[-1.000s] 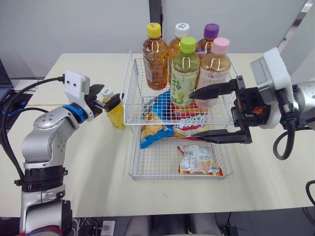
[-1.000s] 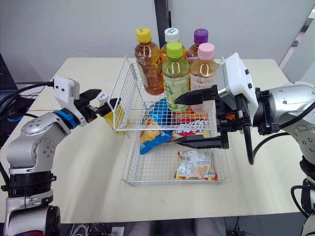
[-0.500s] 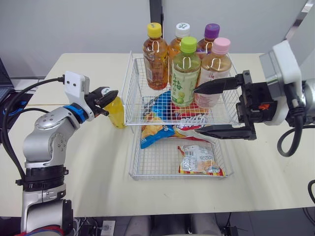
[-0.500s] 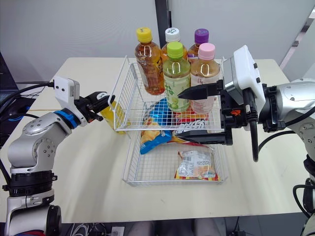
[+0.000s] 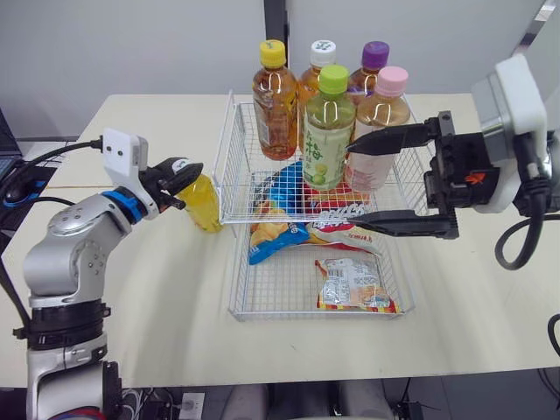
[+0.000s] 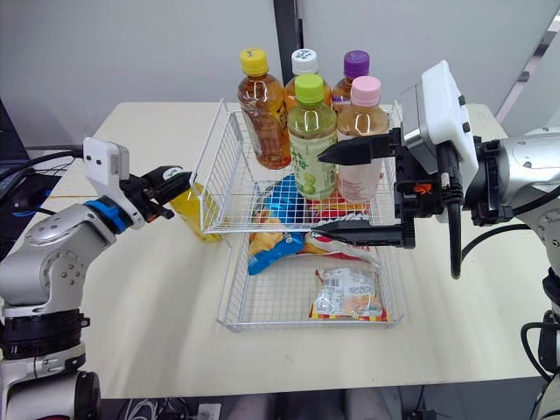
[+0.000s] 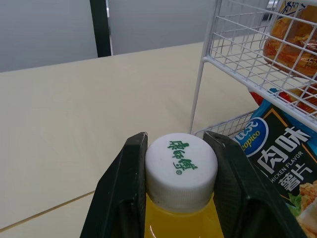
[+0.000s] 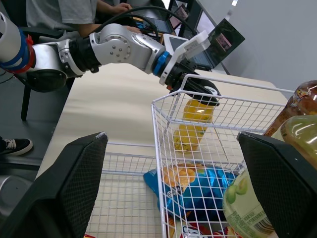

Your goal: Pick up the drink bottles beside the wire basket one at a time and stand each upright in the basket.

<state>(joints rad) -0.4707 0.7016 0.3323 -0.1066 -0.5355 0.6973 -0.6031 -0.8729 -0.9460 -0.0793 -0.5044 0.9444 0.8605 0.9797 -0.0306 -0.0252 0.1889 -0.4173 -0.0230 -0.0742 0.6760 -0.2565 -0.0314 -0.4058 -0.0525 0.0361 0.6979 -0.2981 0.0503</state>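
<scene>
- Hiding the top of the small yellow plastic drink bottle in the head view were the black fingers of the left gripper. The left wrist view showed its round white cap with green writing, but the bottle's lower part was cut off there.
- It was hard to tell if the bottle's bottom sat on the pale beige table or hung just above it.
- The left gripper was squeezed tight on that cap, one finger on each side.
- The bottle was outside the white two-level wire basket, just beside its left wall. Its long side ran up and down, cap on top, with the top leaning a little away from the basket.
- Five bottles stood upright in the basket's top level. The white-capped bottle and purple-capped bottle were half hidden behind the green-capped bottle and pink-capped bottle.
- The right gripper was spread wide and held nothing. It was at the basket's right side, with its fingers pointing across the basket and the lower one over the snack bags.
</scene>
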